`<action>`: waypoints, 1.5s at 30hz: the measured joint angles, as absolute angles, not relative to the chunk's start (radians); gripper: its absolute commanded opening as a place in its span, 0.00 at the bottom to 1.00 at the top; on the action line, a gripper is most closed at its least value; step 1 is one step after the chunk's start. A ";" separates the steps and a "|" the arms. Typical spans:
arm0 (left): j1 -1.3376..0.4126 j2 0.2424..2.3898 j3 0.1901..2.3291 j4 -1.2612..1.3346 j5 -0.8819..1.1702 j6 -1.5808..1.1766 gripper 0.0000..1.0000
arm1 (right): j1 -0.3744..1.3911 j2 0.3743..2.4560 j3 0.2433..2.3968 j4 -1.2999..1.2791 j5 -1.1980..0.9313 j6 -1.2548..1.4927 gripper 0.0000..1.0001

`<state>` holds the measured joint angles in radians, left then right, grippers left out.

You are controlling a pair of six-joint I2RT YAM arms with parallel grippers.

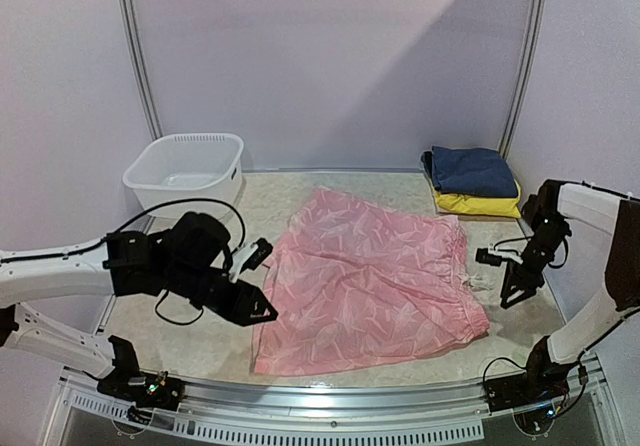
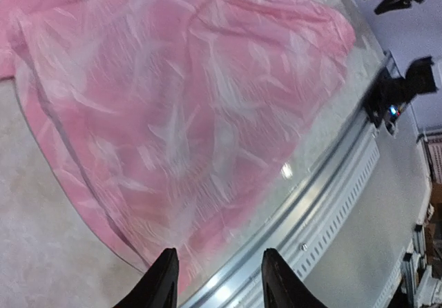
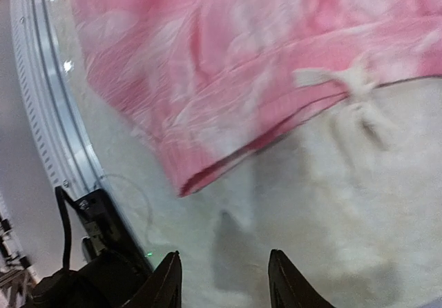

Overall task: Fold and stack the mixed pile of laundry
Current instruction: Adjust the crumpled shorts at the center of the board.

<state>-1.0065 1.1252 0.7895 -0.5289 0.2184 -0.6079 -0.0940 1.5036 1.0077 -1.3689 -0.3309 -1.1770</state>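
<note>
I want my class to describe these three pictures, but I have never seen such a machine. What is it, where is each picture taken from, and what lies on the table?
These are two robot arms bolted at the near edge of a table. The wide picture comes from a fixed camera above and behind them, so the left arm is on the left and the right arm on the right. The other two pictures come from a small camera on each wrist. The two dark prongs at the bottom of each are that arm's own jaws.

A pink crinkly garment lies spread flat in the middle, with a white drawstring at its waistband. At the back right, a folded navy garment sits on a yellow garment. A white slotted basket stands at the back left. Both pairs of jaws are open and hold nothing.
</note>
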 measured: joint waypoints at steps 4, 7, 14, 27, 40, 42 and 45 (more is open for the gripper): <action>-0.906 1.319 0.983 -0.584 0.118 -0.471 0.43 | -0.095 1.522 1.205 -1.357 -0.361 -1.113 0.44; -0.822 1.492 1.120 -0.609 0.071 -0.416 0.43 | -0.095 1.579 1.310 -1.338 -0.406 -1.005 0.50; -0.716 1.748 1.249 -0.505 0.094 -0.369 0.36 | -0.094 1.829 1.478 -1.219 -0.518 -0.763 0.46; -0.860 1.771 0.964 -0.303 0.226 -0.501 0.33 | 0.035 1.926 1.451 -1.116 -0.487 -0.651 0.45; -0.891 1.543 0.583 0.001 0.139 -0.780 0.32 | 0.090 1.876 1.394 -1.099 -0.441 -0.643 0.47; -0.896 1.475 0.523 -0.001 0.115 -0.807 0.33 | 0.107 1.875 1.394 -1.093 -0.426 -0.638 0.47; -0.897 1.397 0.489 -0.058 0.077 -0.812 0.37 | 0.133 1.875 1.399 -1.090 -0.417 -0.623 0.47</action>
<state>-0.8967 1.3972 0.4889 -0.0582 0.0772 -0.8120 0.1326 1.8751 1.3987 -1.0897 -0.4168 -0.6231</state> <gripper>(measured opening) 0.334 0.466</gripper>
